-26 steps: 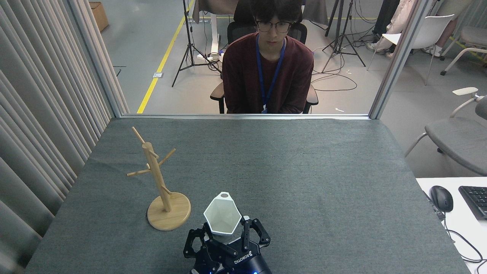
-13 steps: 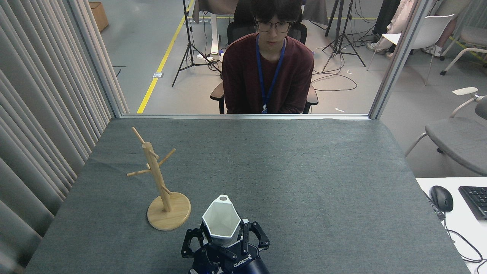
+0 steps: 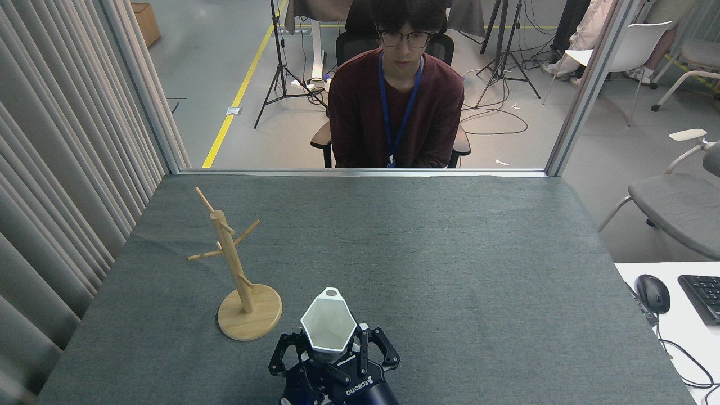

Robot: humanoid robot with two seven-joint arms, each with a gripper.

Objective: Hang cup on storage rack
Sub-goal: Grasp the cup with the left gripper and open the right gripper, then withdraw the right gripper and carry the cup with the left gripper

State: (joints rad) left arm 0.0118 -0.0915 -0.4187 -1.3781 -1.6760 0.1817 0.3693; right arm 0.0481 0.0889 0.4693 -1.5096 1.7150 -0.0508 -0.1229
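Observation:
The white faceted cup (image 3: 328, 325) sits upright between the black fingers of my two grippers (image 3: 333, 355) at the near edge of the table. Its hexagonal rim faces up and its tab handle with a round hole (image 3: 331, 292) points away from me. The grippers are around the cup's lower body, which the fingers hide. The storage rack (image 3: 232, 260), a light wooden post with thin angled pegs on a round disc base (image 3: 250, 319), stands just left of the cup, a short gap apart. None of its pegs carries anything.
The grey felt table (image 3: 450, 270) stretches away to the right and back. A person (image 3: 396, 107) sits behind its far edge. Curtains (image 3: 62, 169) line the left side. At the far right a white desk holds a mouse (image 3: 652, 292) and a keyboard (image 3: 703, 295).
The cup, held in the grippers, has shifted slightly toward me and looks a little larger than one second ago. The rack has not moved.

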